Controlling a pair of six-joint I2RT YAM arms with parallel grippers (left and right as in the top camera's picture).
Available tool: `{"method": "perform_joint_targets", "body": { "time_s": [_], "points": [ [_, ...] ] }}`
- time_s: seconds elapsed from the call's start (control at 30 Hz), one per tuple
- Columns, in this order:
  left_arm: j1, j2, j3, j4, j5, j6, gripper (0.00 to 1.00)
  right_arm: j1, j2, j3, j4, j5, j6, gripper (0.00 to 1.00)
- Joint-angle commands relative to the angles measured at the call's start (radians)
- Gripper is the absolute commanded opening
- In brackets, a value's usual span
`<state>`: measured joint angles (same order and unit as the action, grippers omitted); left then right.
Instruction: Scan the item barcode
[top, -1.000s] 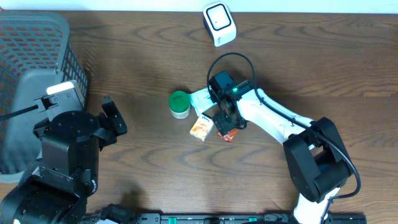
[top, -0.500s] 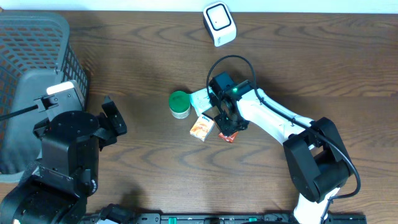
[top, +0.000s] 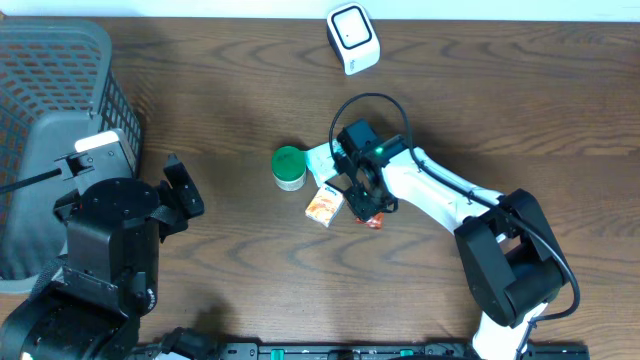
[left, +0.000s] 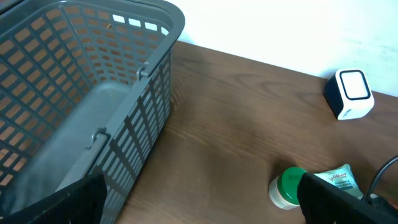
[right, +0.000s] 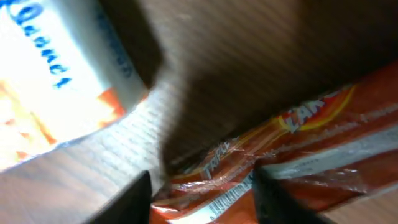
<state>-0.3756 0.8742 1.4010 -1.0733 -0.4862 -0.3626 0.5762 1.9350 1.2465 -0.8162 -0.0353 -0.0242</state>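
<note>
Beside orange box (top: 324, 205), R gripper (right: 202, 196) astride red snack pkt (right: 311, 140), grip unclear; L gripper (left: 199, 202) wide apart.

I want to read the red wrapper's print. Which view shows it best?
Right wrist: the red wrapper sits close up, lettering partly legible. Overhead shows only a red corner under the right gripper. Left wrist does not show it.

Overhead downward; left wrist sharing scanner (top: 352, 38)
</note>
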Motion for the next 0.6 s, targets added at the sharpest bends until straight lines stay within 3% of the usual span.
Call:
{"method": "perform_joint_targets", "body": {
  "time_s": [0.0,0.07,0.2,0.4,0.57],
  "points": [
    [0.004,0.0,-0.005,0.0,-0.023,-0.002,0.98,-0.006,0.008,-0.029,0.012,0.008,-0.019,0.59],
    [0.004,0.0,-0.005,0.0,-0.023,-0.002,0.98,-0.006,0.008,-0.029,0.021,0.014,-0.019,0.79],
    [0.004,0.0,-0.005,0.0,-0.023,-0.002,0.98,-0.007,0.008,-0.014,0.019,0.019,-0.018,0.99],
    [0.004,0.0,-0.005,0.0,-0.023,-0.002,0.98,-0.005,0.002,0.103,-0.092,-0.029,-0.012,0.99],
    [0.004,0.0,-0.005,0.0,-0.023,-0.002,0.98,-0.019,0.0,0.262,-0.22,-0.034,0.166,0.99]
  ]
}}
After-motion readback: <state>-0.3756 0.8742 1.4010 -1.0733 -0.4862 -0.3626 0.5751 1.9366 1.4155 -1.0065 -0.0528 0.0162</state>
